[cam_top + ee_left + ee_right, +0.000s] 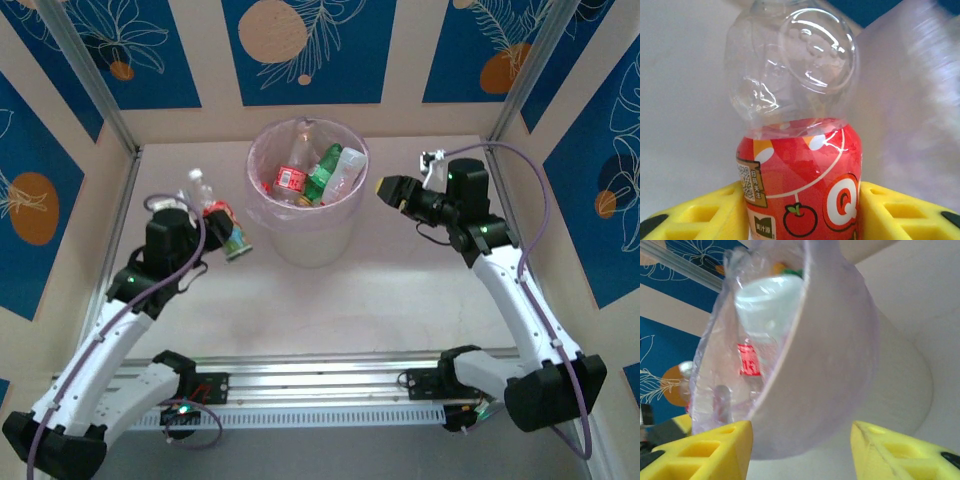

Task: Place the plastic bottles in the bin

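Bin [315,240]: round white pail with pink-lilac liner, set centrally beyond both arms, already loaded with several plastic bottles [300,178], a green bottle [325,172] and a pale-labelled bottle [347,172] among them, reaching near the rim. Right gripper [385,187] next: hovering just beside the pail's right rim, yellow jaws parted a little, nothing between them. Left gripper [210,218] at the pail's left, near but not touching, clamped on a clear red-labelled bottle [800,175], yellow fingers [705,215] pressed against both sides of the label, clear rounded top pointing away from the wrist. Lifted, not resting on the surface. Judged step: carry over the rim and drop. Likely trouble: clipping the rim or snagging the liner if swung across too low, enough to shove or tip a pail that looks light; slipping or pivoting in the grip, given a slick round label and the clear half sticking out past the fingers; bouncing off the heap and back out if released too near the edge; meeting the right gripper over the opening if not pulled back first.
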Available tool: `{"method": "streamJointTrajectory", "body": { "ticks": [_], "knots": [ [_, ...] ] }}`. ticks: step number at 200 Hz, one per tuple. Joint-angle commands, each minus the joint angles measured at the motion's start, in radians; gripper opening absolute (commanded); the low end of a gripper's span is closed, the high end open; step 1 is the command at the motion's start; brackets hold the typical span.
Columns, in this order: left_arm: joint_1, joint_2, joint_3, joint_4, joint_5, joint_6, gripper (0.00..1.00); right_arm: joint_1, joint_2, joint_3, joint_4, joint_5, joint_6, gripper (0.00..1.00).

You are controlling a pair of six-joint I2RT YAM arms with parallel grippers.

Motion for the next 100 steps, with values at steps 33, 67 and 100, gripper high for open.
{"method": "streamJointTrajectory", "body": {
  "ticks": [33,67,100],
  "knots": [
    [0.007,0.234,0.401,-0.003,0.110,0.216,0.41,0.073,0.182,0.188,-0.091,0.092,-0.092,0.56],
    [-0.039,0.370,0.538,0.085,0.180,0.217,0.35,0.099,0.251,0.223,-0.089,0.102,-0.095,0.55],
    [-0.094,0.492,0.653,0.068,0.187,0.277,0.34,0.119,0.271,0.240,-0.094,0.108,-0.098,0.52]
  ]
}}
